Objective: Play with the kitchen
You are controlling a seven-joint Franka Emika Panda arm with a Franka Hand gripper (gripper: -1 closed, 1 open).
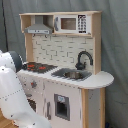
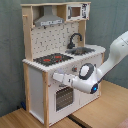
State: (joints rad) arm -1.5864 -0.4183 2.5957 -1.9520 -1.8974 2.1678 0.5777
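The kitchen (image 1: 55,50) is a tall white and light-wood toy unit with a black faucet (image 1: 84,57), grey sink (image 1: 74,74), red-ringed hob (image 1: 37,66) and grey hood (image 1: 39,30). In the second exterior view the kitchen (image 2: 36,95) stands at the left, and my gripper (image 2: 55,77) reaches in from the right. It is level with the front panel just under the hob (image 2: 52,59) and above the oven door (image 2: 62,97). In the first exterior view my white arm (image 1: 12,95) fills the lower left and hides the gripper.
A toy microwave (image 1: 70,23) sits in the top shelf. A grey curtain (image 1: 115,50) hangs behind the unit. Wooden boards (image 2: 100,115) lie in front of the kitchen, under my arm (image 2: 117,50).
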